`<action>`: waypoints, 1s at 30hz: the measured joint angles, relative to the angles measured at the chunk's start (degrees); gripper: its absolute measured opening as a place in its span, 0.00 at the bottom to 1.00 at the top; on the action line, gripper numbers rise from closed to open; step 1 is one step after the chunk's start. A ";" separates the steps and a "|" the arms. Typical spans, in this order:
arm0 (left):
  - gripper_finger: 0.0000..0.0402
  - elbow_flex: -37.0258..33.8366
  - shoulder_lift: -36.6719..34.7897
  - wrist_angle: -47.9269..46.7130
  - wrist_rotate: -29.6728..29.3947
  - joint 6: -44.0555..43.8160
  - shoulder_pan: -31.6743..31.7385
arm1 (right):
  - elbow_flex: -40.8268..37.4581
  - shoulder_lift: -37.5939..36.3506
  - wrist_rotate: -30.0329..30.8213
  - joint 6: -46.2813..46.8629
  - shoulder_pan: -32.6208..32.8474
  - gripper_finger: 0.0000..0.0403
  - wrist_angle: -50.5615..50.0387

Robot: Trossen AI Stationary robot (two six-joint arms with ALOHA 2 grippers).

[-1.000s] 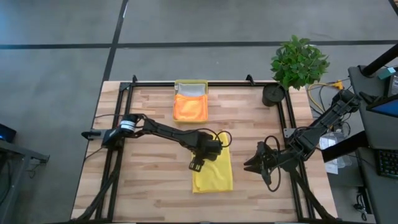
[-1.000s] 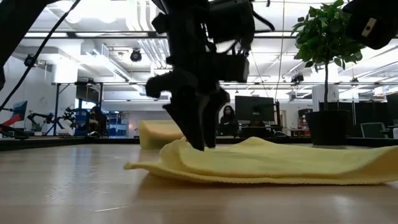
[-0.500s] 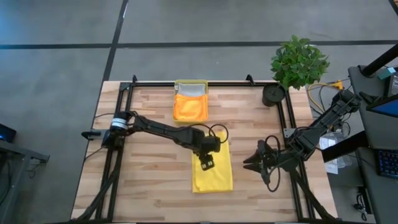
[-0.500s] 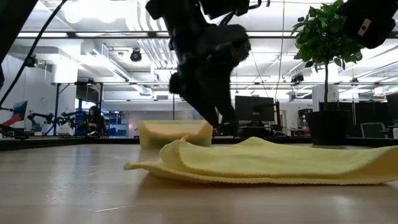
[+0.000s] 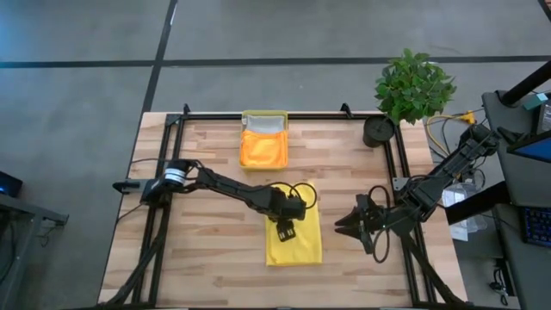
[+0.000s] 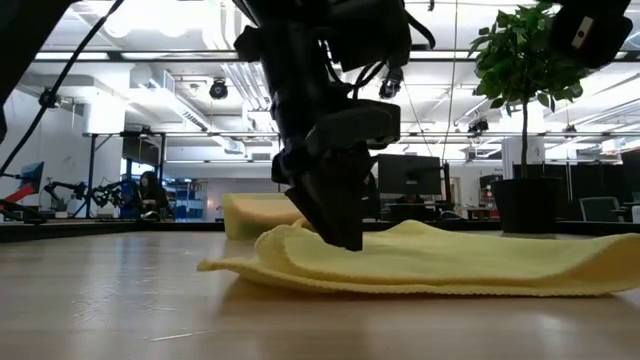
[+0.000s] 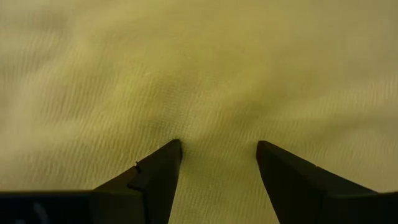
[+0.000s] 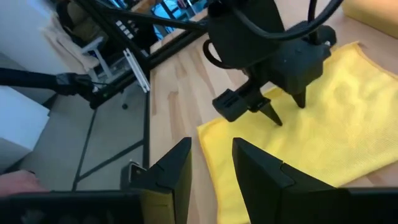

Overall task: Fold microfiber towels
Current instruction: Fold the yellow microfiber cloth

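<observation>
While the left claw (image 5: 285, 229) sits right on top of the yellow towel (image 5: 295, 244), the thing that matters is that the cloth is directly under its tips, not off to one side. In the left wrist view the two fingers (image 7: 152, 177) are spread apart with nothing but yellow weave between them, so it's open and pressed down or nearly so onto the fabric, gripping nothing as far as I can see.

The towel lies in the middle of the worktop (image 5: 198, 258), already doubled into a long rectangle with its long axis running from the far edge toward the near edge. The claw is over the upper-left part of it, close to the left long edge. From the low view the left edge shows stacked layers with a bit of a puffy fold (image 6: 290, 255), so my guess is the next pinch wants that edge or a corner.

The left arm is clearly the nearer one. The right claw (image 5: 353, 226) hovers just off the towel's right edge, fingers apart, empty.

The orange towel (image 5: 263, 148) sits in the yellow tray (image 5: 264, 114) at the far side.
</observation>
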 joint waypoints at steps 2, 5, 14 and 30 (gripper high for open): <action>0.51 -0.15 -0.22 -0.17 -0.28 3.42 -0.04 | 0.00 0.00 0.00 0.00 0.00 0.28 1.00; 0.51 -0.17 -0.45 -0.53 -0.15 3.96 0.10 | 0.00 0.00 -0.01 0.00 0.00 0.28 1.39; 0.51 -0.02 -0.51 -0.63 -0.52 9.57 0.09 | 0.00 0.00 -0.02 0.39 0.02 0.28 2.30; 0.51 -4.77 -16.41 -2.04 -0.64 20.89 -10.17 | -0.02 9.28 -2.73 3.73 0.13 0.28 5.63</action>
